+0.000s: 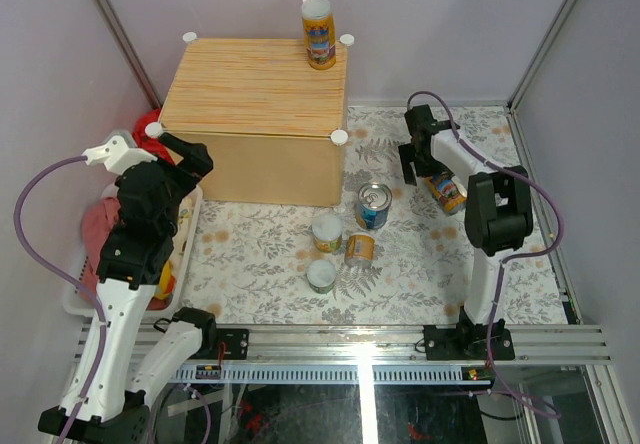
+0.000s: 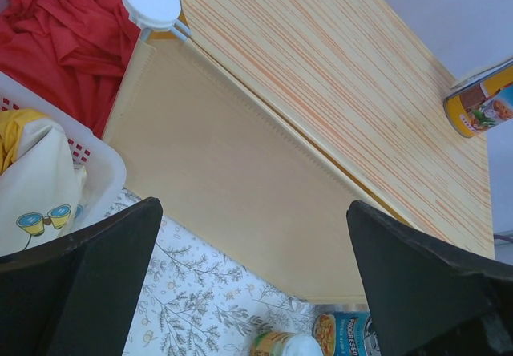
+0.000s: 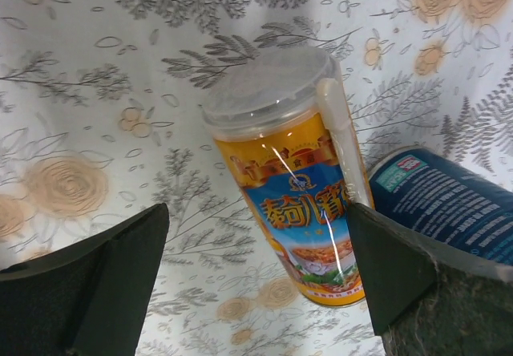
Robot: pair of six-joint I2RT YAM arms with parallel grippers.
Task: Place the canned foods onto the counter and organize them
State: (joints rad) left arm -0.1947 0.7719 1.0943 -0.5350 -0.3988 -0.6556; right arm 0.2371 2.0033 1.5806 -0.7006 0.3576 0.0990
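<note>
Canned foods: one on the desk, the rest on the floral cloth.

Tall orange can (image 1: 319, 34) stands upright, lid up, at the upper-right corner of the light-wood desk (image 1: 250, 84). Second orange can (image 3: 296, 204) lies on its side at right of frame, long axis diagonal; blue can (image 3: 449, 204) is just beside it. Centre frame: blue-labelled can (image 1: 373, 206) upright, green can (image 1: 327, 232), yellow can (image 1: 360, 250), small can (image 1: 321, 275). White basket (image 1: 72, 299), lower left, holds clothes (image 1: 100, 229). Left end effector (image 1: 192, 156) is wide and empty. Right end effector (image 1: 418, 164) is wide, over the lying can.
</note>
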